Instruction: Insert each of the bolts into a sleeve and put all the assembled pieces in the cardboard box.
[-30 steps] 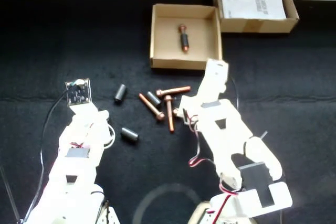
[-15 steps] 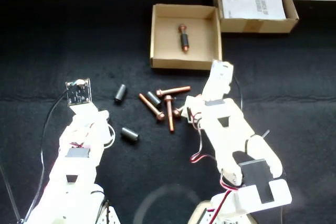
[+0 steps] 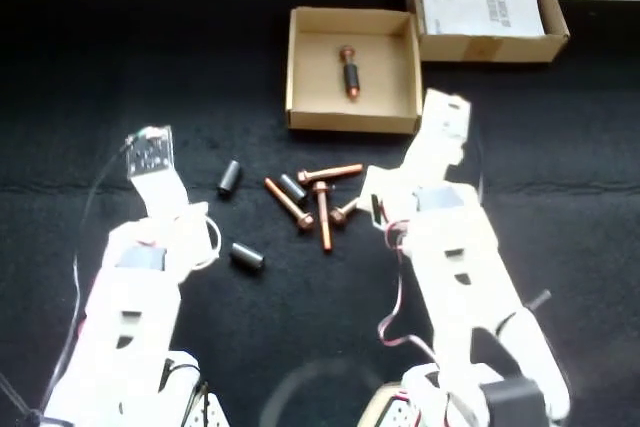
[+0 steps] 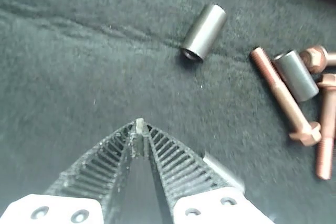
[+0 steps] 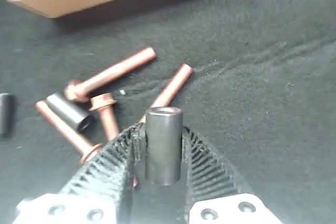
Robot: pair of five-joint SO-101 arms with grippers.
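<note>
My right gripper [image 5: 163, 129] is shut on a dark sleeve [image 5: 164, 145] held upright, just right of the bolt pile [image 3: 320, 202]. Several copper bolts [image 5: 113, 74] lie crossed on the black cloth, with a loose sleeve [image 5: 68, 111] among them. My left gripper [image 4: 139, 125] is shut and holds nothing, hovering over bare cloth. One sleeve [image 4: 205, 32] lies beyond its tip, and another sleeve [image 3: 246, 256] lies beside it. The cardboard box [image 3: 352, 123] at the back holds one assembled bolt and sleeve [image 3: 349, 72].
A second cardboard box [image 3: 487, 45] with a printed sheet inside stands at the back right, touching the first. Both white arms rise from the table's front edge. Black cloth [image 3: 120, 77] covers the table.
The right arm has risen, uncovering more of a bolt beside the pile. The left arm has tilted its gripper slightly.
</note>
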